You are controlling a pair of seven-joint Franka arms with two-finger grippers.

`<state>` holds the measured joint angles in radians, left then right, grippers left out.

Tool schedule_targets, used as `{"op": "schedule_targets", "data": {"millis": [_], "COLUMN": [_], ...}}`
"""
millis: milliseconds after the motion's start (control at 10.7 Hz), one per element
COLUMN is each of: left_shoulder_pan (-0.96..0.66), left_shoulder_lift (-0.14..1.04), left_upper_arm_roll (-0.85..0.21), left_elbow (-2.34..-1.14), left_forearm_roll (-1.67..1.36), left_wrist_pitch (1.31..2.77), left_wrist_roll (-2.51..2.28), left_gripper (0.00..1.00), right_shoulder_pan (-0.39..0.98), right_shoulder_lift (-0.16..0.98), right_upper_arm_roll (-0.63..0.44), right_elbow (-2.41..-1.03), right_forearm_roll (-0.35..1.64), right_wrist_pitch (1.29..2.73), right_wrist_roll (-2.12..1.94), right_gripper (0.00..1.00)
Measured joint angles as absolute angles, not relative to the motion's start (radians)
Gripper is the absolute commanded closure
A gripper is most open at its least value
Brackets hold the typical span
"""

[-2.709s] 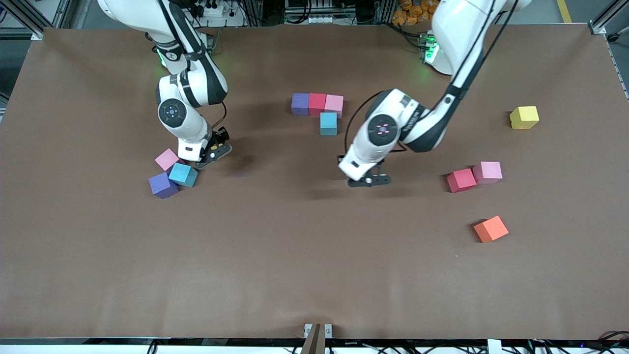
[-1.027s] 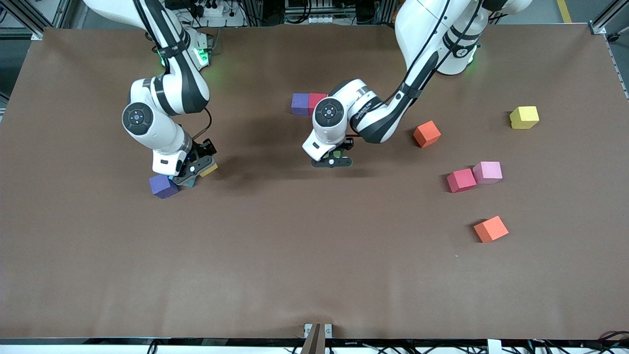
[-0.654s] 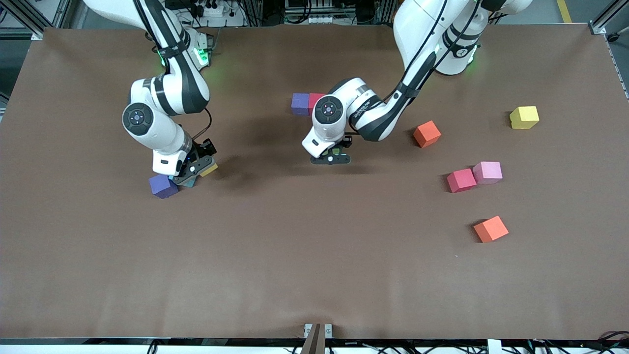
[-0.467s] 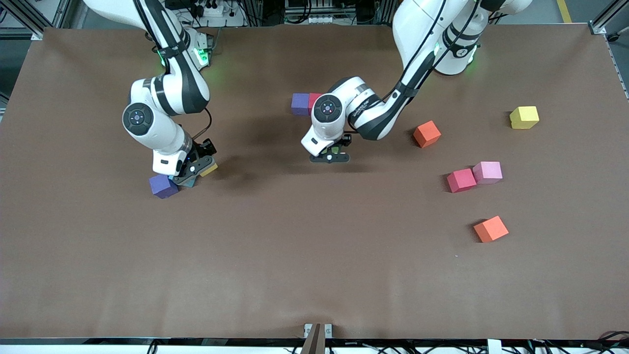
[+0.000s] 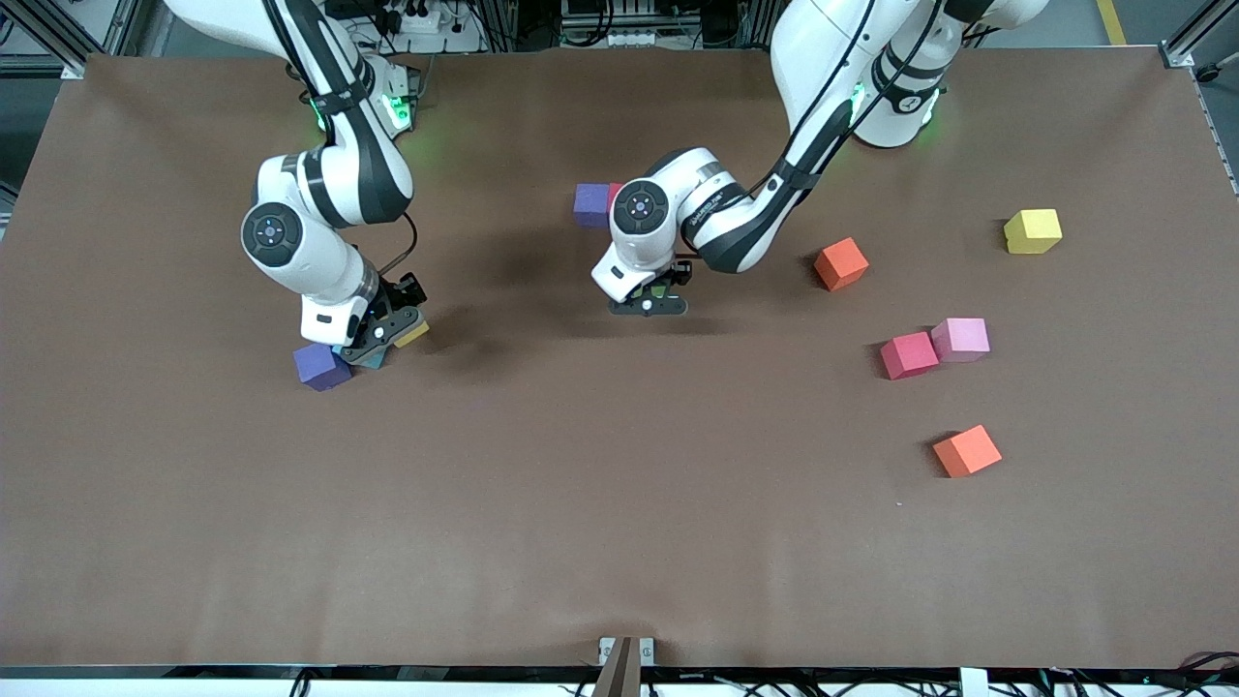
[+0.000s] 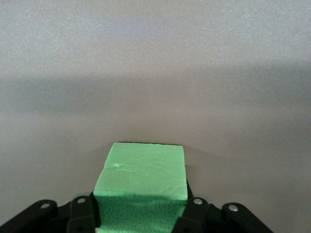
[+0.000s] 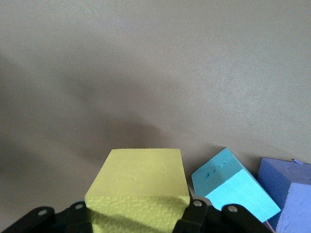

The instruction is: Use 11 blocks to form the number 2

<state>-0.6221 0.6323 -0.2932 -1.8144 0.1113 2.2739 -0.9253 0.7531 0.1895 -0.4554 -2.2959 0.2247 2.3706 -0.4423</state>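
Your wrist views show what front view hides: left pincer [image 6: 141, 218] clamps green block [image 6: 142, 179]; right pincer [image 7: 138, 218] clamps yellow block [image 7: 138, 187] (blue block [image 7: 233, 187] beside). Writing on arm probably illegible.

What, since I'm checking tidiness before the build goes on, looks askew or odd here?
Nothing looks damaged. The blue block sits skewed beside the purple block at the right arm's end; the orange block farther from the front camera also lies turned.

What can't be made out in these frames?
- Front view: the left arm's wrist covers the row past the purple block and red block.
- Front view: the right gripper hides most of the blue block.
- Left wrist view: only the green block shows.
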Motion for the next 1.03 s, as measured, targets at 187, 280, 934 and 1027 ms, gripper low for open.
{"op": "schedule_targets", "data": {"millis": [187, 280, 934, 1027], "left_shoulder_pan": [-0.622, -0.622, -0.622, -0.622], "left_shoulder_lift": [0.632, 0.632, 0.632, 0.632], "left_upper_arm_roll": [-0.294, -0.295, -0.310, -0.310], "left_elbow": [-1.814, -1.814, -1.820, -1.821], "left_forearm_roll": [0.114, 0.114, 0.114, 0.114], "left_wrist_pitch": [2.274, 2.274, 2.294, 2.294], "left_wrist_roll": [-0.928, -0.928, -0.944, -0.944], "left_gripper": [0.64, 0.64, 0.64, 0.61], "right_shoulder_pan": [0.753, 0.753, 0.753, 0.753], "right_shoulder_lift": [0.190, 0.190, 0.191, 0.191], "right_upper_arm_roll": [-0.455, -0.455, -0.455, -0.455], "right_elbow": [-2.298, -2.299, -2.301, -2.302], "right_forearm_roll": [0.225, 0.225, 0.225, 0.225], "right_wrist_pitch": [2.370, 2.370, 2.369, 2.369], "right_wrist_roll": [-0.442, -0.442, -0.442, -0.442], "right_gripper": [0.73, 0.73, 0.73, 0.73]}}
